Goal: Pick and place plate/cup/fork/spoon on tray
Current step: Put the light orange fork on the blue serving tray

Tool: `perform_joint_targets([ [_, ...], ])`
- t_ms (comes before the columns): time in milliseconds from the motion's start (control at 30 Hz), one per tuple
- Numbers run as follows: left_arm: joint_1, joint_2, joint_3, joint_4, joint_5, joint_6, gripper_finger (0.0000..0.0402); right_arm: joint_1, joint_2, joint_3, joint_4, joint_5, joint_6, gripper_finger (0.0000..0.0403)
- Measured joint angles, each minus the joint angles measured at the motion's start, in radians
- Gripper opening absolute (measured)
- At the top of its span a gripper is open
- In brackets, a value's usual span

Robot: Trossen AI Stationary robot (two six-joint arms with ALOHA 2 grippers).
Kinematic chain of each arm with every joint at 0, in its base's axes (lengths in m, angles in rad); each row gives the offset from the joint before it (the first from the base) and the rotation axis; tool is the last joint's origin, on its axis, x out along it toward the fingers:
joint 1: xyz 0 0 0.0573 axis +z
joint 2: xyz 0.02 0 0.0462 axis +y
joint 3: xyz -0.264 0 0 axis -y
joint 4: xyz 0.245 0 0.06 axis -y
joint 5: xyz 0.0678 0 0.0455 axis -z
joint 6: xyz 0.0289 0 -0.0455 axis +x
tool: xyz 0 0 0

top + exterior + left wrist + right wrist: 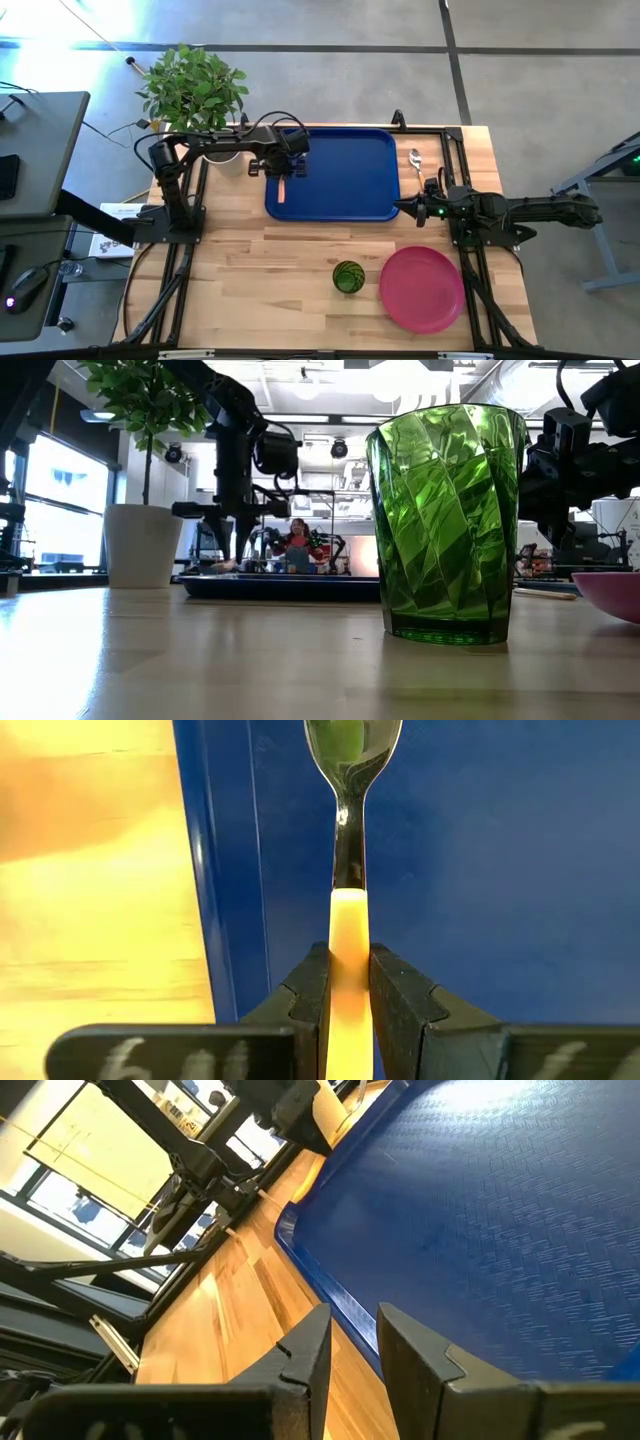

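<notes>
The blue tray (340,180) lies at the table's far middle. My left gripper (284,168) hangs over the tray's left part, shut on the spoon (350,780), whose silver bowl and tan-orange handle show in the left wrist view. Another small silver-headed utensil (415,160), the fork as far as I can tell, lies flat on the table right of the tray. The green cup (348,277) stands upright and the pink plate (422,288) lies flat near the table's front. My right gripper (405,208) waits open at the tray's near right corner, nothing between its fingers (310,1345). My left gripper pinches the spoon's orange handle (349,935) between its two fingers, close to the end that joins the metal neck. The fingers point down from above and lie across the handle. The handle's free end (283,195) sticks out toward the table's near side. Whether the spoon touches the tray floor I cannot tell.
A potted plant (195,90) stands at the table's far left corner, close behind my left arm. Bare wood lies left of the cup and between the tray and the plate. Dark frame rails (185,270) run along both sides of the table.
</notes>
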Motion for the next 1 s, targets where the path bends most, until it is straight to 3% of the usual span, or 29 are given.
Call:
perform_joint_targets([
  [1000, 0.027, 0.056, 0.001, 0.029, 0.055, 0.027, 0.0044, 0.000, 0.000, 0.000, 0.000, 0.000, 0.000, 0.0075],
])
